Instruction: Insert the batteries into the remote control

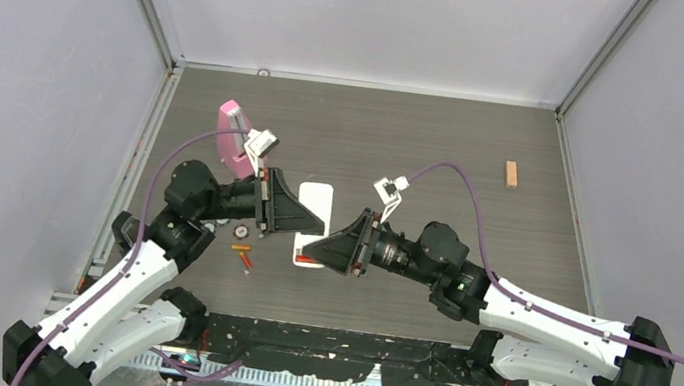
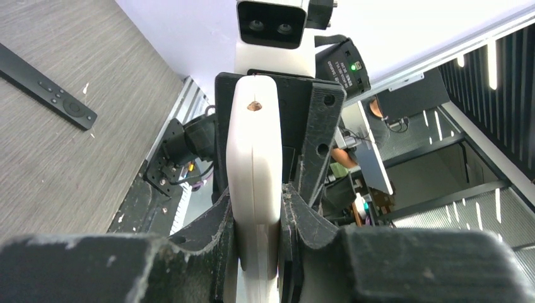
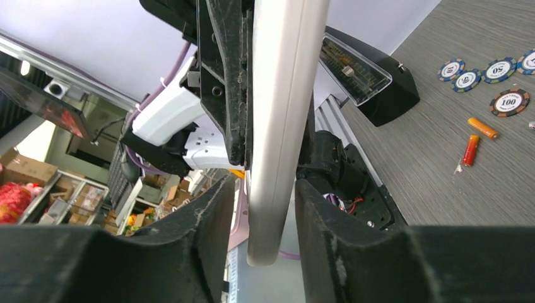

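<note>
Two grippers are seen at one white remote (image 2: 255, 139): the left gripper (image 2: 260, 196) is clamped on one end, while the right gripper (image 3: 265, 189) is set astride the other end, and whether it is pressing cannot be told. Two orange-red batteries (image 3: 482, 128) are seen lying on the table (image 3: 441, 189) near the remote, on the left arm's side, but another is seen in the remote, so loading is judged begun. "100" can be read on a poker chip (image 3: 510, 101), likewise near the remote.

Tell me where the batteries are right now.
In the top view, two batteries lie loose on the table, left of centre, just nearer the arm bases than the poker chips and left of the white remote; another is already in the remote.
</note>
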`<state>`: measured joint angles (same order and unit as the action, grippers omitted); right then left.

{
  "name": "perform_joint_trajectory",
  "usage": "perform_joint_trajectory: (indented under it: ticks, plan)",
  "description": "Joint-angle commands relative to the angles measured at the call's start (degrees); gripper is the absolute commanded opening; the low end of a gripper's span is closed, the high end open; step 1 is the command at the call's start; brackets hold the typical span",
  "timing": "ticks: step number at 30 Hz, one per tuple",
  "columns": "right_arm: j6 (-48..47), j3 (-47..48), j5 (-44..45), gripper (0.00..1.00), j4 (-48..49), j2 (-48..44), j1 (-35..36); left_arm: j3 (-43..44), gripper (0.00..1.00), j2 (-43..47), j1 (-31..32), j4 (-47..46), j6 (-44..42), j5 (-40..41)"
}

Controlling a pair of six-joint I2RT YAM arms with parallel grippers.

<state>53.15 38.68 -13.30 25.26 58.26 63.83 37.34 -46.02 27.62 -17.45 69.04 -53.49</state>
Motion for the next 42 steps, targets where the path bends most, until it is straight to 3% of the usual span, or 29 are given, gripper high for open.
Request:
perform_joint_trajectory:
  ticks: [1,8,10,13,17,21,29,31,34,36,37,39,40,42]
  plan:
    - [2.3,-0.5,3.8,0.43,6.0,-1.8,-0.2,-1.4,0.0,2.2,-0.3,-4.7,2.1,3.8]
    - [2.3,-0.1,4.7,0.14,5.5,-1.6,-0.2,-2.7,0.01,5.0,-0.3,-4.8,1.9,5.3]
    - [1.8,0.4,4.3,0.07,3.9,-1.7,-0.4,-2.5,0.11,5.4,-0.3,-3.8,1.2,4.9]
    - [0.9,0.9,2.7,0.06,2.2,-2.4,-1.5,-2.2,0.31,5.9,-0.3,-2.3,0.0,4.1]
    - [-2.4,3.0,-2.8,0.05,-3.3,-3.5,-3.8,-1.1,0.4,6.6,-0.6,0.5,-2.2,3.2]
    - [-5.5,6.0,-8.9,0.05,-7.5,-3.3,-5.4,-0.6,0.4,6.5,-0.6,0.0,-2.4,2.6]
    - [-4.0,7.9,-15.5,0.05,-4.5,1.0,-5.5,-2.1,0.37,5.7,-0.6,-5.3,1.1,3.1]
    - [-3.6,8.1,-15.9,0.05,-4.3,1.7,-5.5,-1.8,0.32,5.3,-0.6,-5.4,1.4,3.7]
    - [-3.2,8.3,-15.8,0.05,-4.4,2.3,-5.5,-1.4,0.15,4.7,-0.6,-5.8,1.4,4.2]
    - [-2.8,8.1,-15.1,0.09,-4.4,2.0,-5.5,-1.6,0.0,4.5,-0.6,-5.5,1.3,4.4]
    - [-2.7,8.0,-14.4,0.11,-4.5,1.8,-5.5,-1.9,0.0,4.4,-0.6,-5.5,1.2,4.6]
    - [-2.5,8.0,-13.3,0.27,-4.9,1.1,-5.5,-2.4,0.0,4.6,-0.6,-5.1,1.0,5.1]
    - [-2.5,8.0,-12.8,0.42,-5.4,0.8,-5.5,-2.5,0.0,4.8,-0.7,-4.3,0.5,5.7]
    - [-3.1,8.1,-10.1,0.61,-6.8,-0.4,-5.5,-1.4,0.0,5.4,-1.1,-0.9,-1.8,6.9]
